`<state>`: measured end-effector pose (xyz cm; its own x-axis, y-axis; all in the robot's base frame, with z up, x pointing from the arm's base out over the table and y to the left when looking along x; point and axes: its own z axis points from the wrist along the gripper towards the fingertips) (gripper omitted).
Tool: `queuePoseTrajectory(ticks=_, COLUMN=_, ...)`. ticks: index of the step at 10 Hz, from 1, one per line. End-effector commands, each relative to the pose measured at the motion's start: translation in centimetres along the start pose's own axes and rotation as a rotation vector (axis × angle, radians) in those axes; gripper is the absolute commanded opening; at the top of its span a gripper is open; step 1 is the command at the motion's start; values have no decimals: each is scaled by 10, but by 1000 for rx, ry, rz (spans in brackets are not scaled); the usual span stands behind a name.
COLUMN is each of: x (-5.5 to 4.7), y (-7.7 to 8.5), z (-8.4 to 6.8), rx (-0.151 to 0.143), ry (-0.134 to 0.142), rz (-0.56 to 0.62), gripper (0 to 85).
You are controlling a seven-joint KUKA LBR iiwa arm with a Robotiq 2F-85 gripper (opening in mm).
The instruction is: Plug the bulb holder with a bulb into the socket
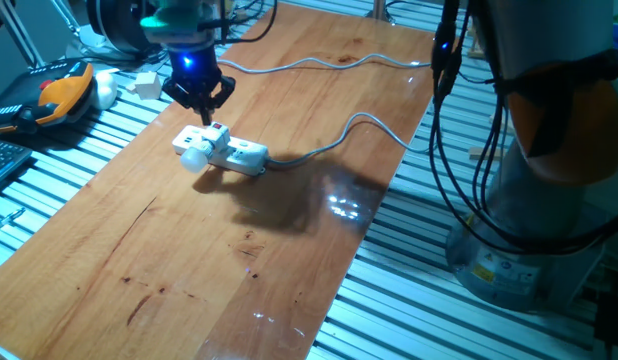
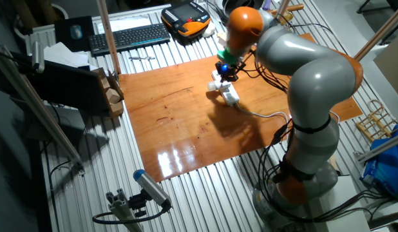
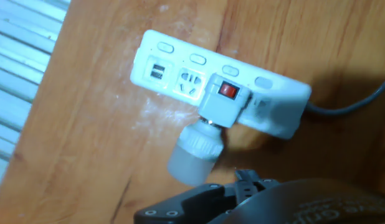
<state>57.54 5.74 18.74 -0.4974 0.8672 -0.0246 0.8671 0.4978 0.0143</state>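
Observation:
The socket [image 1: 245,154] is a white power strip lying on the wooden table [image 1: 189,270], with its grey cable [image 1: 334,140] running to the right. The bulb holder [image 1: 215,135], with its red switch [image 3: 227,91], sits plugged into the strip's top. The bulb [image 1: 194,159] sticks out sideways over the strip's edge. In the hand view the strip [image 3: 174,62], the holder [image 3: 222,102] and the bulb [image 3: 194,152] fill the middle. My gripper [image 1: 205,112] hovers just above the holder, closed and holding nothing. It also shows in the other fixed view [image 2: 225,72].
An orange and black pendant [image 1: 57,95] and small white parts [image 1: 144,84] lie off the table's far left. A thin white cable [image 1: 319,63] crosses the table's back. A keyboard [image 2: 128,35] sits beyond the table. The arm's base [image 1: 549,180] stands to the right.

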Motion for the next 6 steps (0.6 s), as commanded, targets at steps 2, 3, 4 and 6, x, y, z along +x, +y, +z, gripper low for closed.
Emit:
queuePoseTrajectory(ticks=2, x=-4, y=-9, z=-4, rx=-46, ry=29, rz=-899, gripper=0)
queuePoseTrajectory(ticks=3, x=1, y=-12, z=-7, rx=-38, ry=24, rz=-967, gripper=0)
queuePoseTrajectory(ticks=4, x=7, y=-15, z=-11, rx=-13, ry=7, rz=-1039, gripper=0)
queuePoseTrajectory(ticks=6, x=12, y=-20, z=-14, rx=-11, ry=-6, rz=-1127, gripper=0)
